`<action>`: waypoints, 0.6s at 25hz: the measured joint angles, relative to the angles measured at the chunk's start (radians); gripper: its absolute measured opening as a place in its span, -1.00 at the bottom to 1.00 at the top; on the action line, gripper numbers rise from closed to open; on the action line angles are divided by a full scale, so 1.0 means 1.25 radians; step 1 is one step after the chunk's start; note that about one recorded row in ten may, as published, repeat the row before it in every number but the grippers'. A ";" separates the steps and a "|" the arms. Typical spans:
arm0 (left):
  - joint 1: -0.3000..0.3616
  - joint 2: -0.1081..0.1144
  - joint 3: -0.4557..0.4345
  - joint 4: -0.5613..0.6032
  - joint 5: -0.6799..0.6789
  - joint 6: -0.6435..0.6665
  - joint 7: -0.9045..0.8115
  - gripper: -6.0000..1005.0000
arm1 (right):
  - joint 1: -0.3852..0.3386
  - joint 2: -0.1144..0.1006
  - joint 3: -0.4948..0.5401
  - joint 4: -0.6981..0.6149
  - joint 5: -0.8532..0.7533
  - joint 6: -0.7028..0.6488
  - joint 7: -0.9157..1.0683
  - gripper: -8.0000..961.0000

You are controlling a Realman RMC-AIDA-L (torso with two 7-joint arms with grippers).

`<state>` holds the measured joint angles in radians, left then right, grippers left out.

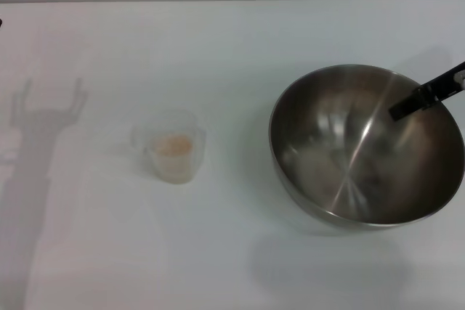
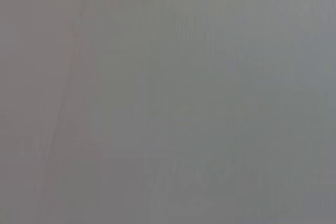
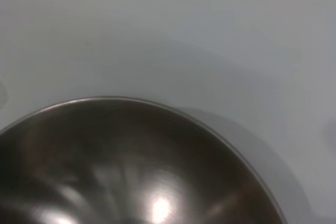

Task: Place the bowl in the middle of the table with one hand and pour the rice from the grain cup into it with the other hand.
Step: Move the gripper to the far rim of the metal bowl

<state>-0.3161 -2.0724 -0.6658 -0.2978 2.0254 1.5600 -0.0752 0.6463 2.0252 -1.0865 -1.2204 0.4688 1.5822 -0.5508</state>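
The steel bowl [image 1: 330, 154] is at the right of the white table [image 1: 218, 34], standing upright on it. My right gripper [image 1: 407, 107] reaches in from the right. One black finger [image 1: 429, 94] lies inside the bowl's rim and the other is hidden. The right wrist view shows the bowl's rim and shiny inside [image 3: 131, 156] close up. The clear grain cup [image 1: 173, 154] stands left of centre with rice [image 1: 174, 145] in it. My left gripper is out of view; only its shadow falls on the table's left side.
The table's far edge [image 1: 218, 0] meets a grey wall. The left wrist view shows only a plain grey surface [image 2: 168, 98]. White tabletop [image 1: 232, 143] lies between the cup and the bowl.
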 joint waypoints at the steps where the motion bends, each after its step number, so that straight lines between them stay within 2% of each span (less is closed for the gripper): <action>1: 0.001 0.000 0.000 -0.001 0.000 0.001 0.000 0.70 | -0.001 0.000 0.012 0.001 0.003 0.000 -0.010 0.47; 11: 0.003 -0.001 0.000 -0.003 -0.001 0.002 -0.001 0.70 | 0.012 0.003 0.046 0.042 0.005 -0.028 -0.018 -0.54; 15: 0.003 -0.001 0.000 -0.003 -0.002 0.004 -0.001 0.69 | 0.015 0.003 0.046 0.044 0.005 -0.032 -0.018 -0.68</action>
<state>-0.3129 -2.0740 -0.6657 -0.3020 2.0232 1.5645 -0.0768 0.6652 2.0295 -1.0286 -1.1660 0.4751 1.5424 -0.5739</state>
